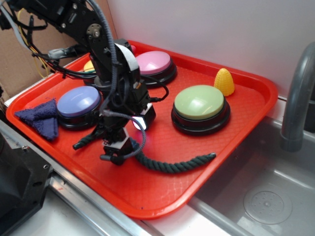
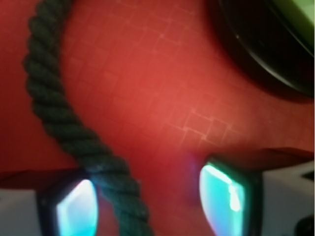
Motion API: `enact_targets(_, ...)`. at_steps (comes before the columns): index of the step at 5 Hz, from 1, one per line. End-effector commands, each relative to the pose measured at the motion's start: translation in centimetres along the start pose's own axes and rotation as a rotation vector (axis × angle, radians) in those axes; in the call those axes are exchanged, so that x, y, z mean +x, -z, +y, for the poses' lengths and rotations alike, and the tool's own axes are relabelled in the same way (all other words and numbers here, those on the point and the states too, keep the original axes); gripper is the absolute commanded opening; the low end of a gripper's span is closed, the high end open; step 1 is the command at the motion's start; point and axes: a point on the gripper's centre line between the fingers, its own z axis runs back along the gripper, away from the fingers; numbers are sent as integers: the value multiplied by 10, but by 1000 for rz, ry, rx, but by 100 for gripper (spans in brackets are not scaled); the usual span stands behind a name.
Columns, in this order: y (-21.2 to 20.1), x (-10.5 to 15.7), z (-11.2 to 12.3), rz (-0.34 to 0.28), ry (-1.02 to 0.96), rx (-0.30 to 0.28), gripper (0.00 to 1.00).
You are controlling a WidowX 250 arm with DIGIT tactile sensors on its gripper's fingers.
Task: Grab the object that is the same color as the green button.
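Note:
The object, a long dark green twisted rope (image 1: 172,164), lies wavy on the red tray (image 1: 236,118) near its front edge. In the wrist view the rope (image 2: 64,118) runs down between my fingers, close against the left pad (image 2: 76,209), with a wide gap to the right pad (image 2: 224,199). My gripper (image 1: 114,150) (image 2: 150,204) is open, low over the rope's left part, straddling it. The green button (image 1: 200,102), a large pale green dome on a black base, sits right of the arm; its black rim (image 2: 266,54) shows at the wrist view's top right.
On the tray stand a lavender-blue button (image 1: 78,102), a pink button (image 1: 153,63), a yellow button (image 1: 89,66) mostly behind the arm, a yellow corn-shaped toy (image 1: 224,81) and a dark blue folded cloth (image 1: 42,118). A sink (image 1: 266,196) and faucet (image 1: 298,98) lie right.

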Motion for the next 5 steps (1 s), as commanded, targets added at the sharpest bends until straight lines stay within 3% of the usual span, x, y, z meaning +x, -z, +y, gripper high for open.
enact_targets(1,5,-23,2,46,-75,-15,0)
enact_targets(3,4,-25,8,107,-139,0,0)
enact_targets(4,-5,-22,7,122,-273,-34,0)
enact_targets(5,-34,-21,8,91,-508,-94,0)
